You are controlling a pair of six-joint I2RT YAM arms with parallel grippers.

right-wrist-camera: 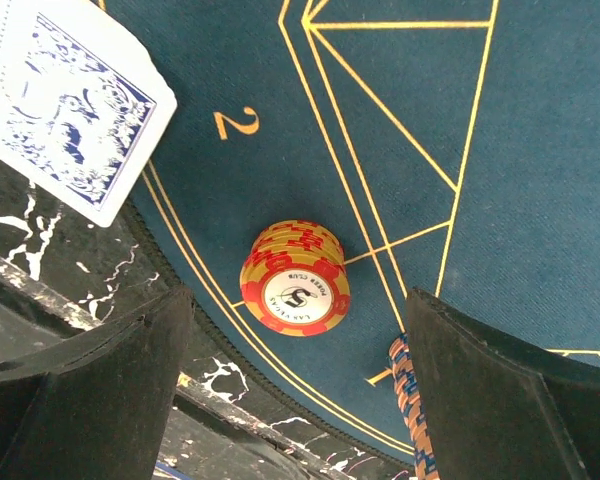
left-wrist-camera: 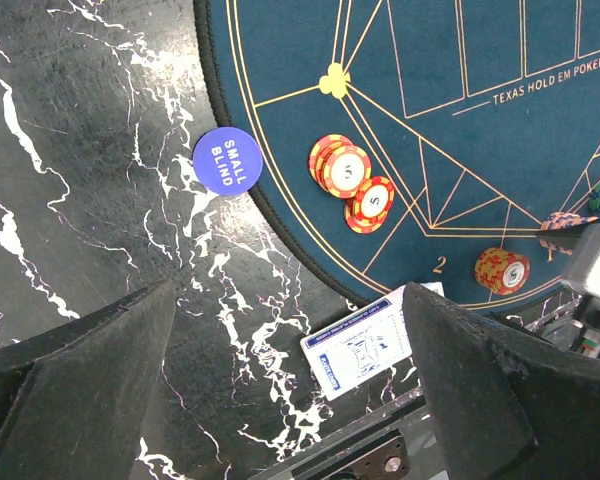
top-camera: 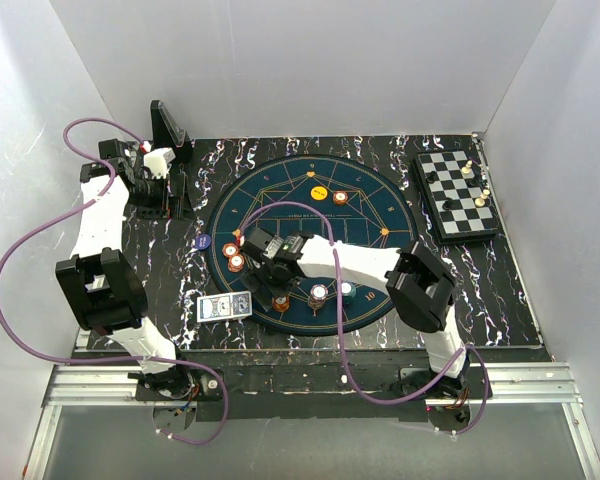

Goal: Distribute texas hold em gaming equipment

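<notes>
several chip stacks (top-camera: 320, 295) sit on the mat (top-camera: 375, 215). one orange stack (right-wrist-camera: 295, 280), mid-frame, lies free between the right gripper (right-wrist-camera: 296, 345)'s parted jaws. the cards (top-camera: 225, 306) off the mat's lower-left rim look undealt, and the left gripper (left-wrist-camera: 290, 300) gapes empty.

Found poker mat (top-camera: 380, 200) centred on table (top-camera: 520, 300), chessboard (top-camera: 458, 195) on the table off its two o'clock. Noted Small Blind disc (top-camera: 202, 240) just outside the rim at nine o'clock, overlapping chips (top-camera: 234, 257) just inside it. Saw playing cards (top-camera: 225, 307) on the table past eight o'clock, one chip stack (top-camera: 281, 300) inside the rim at seven, two more stacks (top-camera: 320, 295) at six. Spotted second disc (top-camera: 320, 191) and single chip (top-camera: 340, 197) side by side toward twelve.
</notes>
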